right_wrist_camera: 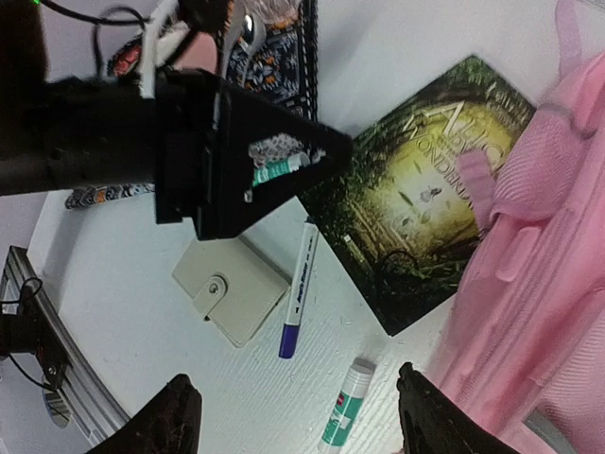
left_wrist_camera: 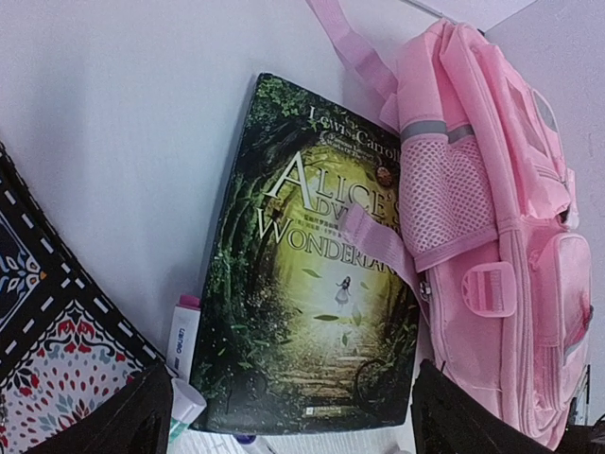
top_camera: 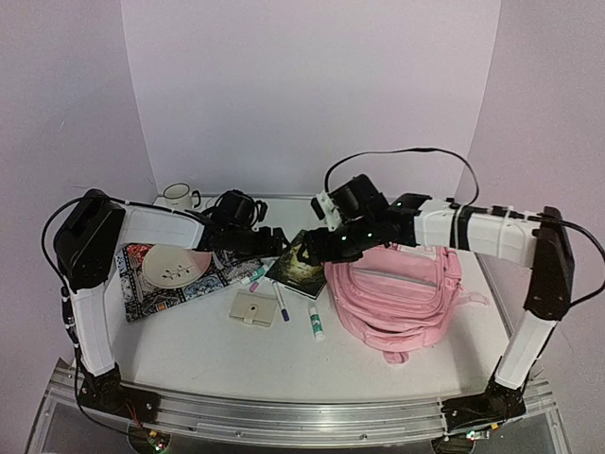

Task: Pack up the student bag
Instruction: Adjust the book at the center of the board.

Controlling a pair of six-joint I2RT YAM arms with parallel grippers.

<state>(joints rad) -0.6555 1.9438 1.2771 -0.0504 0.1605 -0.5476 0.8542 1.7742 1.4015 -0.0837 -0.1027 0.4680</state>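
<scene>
The student bag (top_camera: pixel 397 298), a soft pink backpack, lies flat on the right half of the table. An "Alice's Adventures in Wonderland" book (top_camera: pixel 301 265) lies against its left side, with a pink strap (left_wrist_camera: pixel 373 236) across the cover. My left gripper (top_camera: pixel 274 244) hovers over the book's near edge. Its fingers (left_wrist_camera: pixel 132 416) are spread wide, so the left gripper (left_wrist_camera: pixel 293 426) is open and empty. My right gripper (top_camera: pixel 317 248) hangs above the table just left of the bag (right_wrist_camera: pixel 539 284). In the right wrist view this gripper (right_wrist_camera: pixel 302 426) is open over a glue stick (right_wrist_camera: pixel 347 402).
A beige wallet (top_camera: pixel 253 309), a blue-capped marker (top_camera: pixel 281 303) and the glue stick (top_camera: pixel 316 323) lie in front of the book. More markers (left_wrist_camera: pixel 184 336) sit at its left edge. A patterned mat (top_camera: pixel 142 284) with a plate (top_camera: pixel 175 265) lies at left, and a mug (top_camera: pixel 178 196) stands behind.
</scene>
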